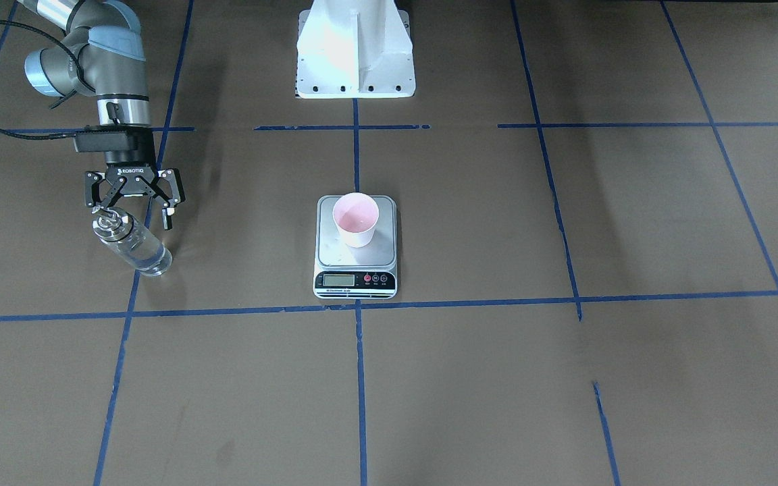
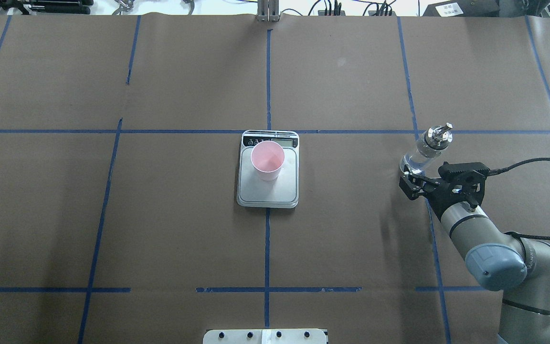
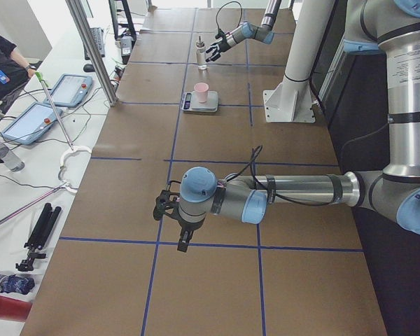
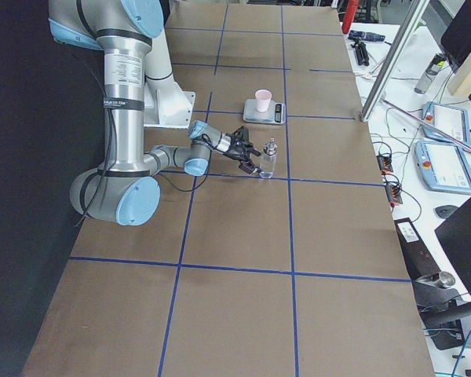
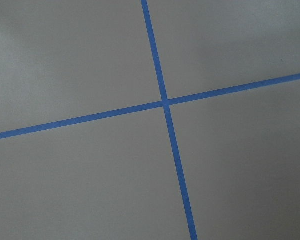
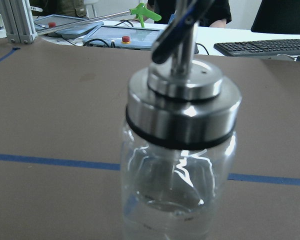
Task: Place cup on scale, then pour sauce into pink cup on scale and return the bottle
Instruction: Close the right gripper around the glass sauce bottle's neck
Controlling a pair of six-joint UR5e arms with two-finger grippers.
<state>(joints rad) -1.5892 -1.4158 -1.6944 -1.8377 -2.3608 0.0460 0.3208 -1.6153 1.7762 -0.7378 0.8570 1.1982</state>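
Bottle (image 1: 134, 243) standing free at frame left, right gripper (image 1: 134, 214) gaping just by it; cup (image 1: 355, 219) already on scale (image 1: 386, 256). Can't tell pour; left gripper (image 3: 161, 208) empty, above table.

cup (image 1: 356, 219) — upright on scale (image 1: 342, 255) | bottle (image 1: 134, 244) — upright, well apart
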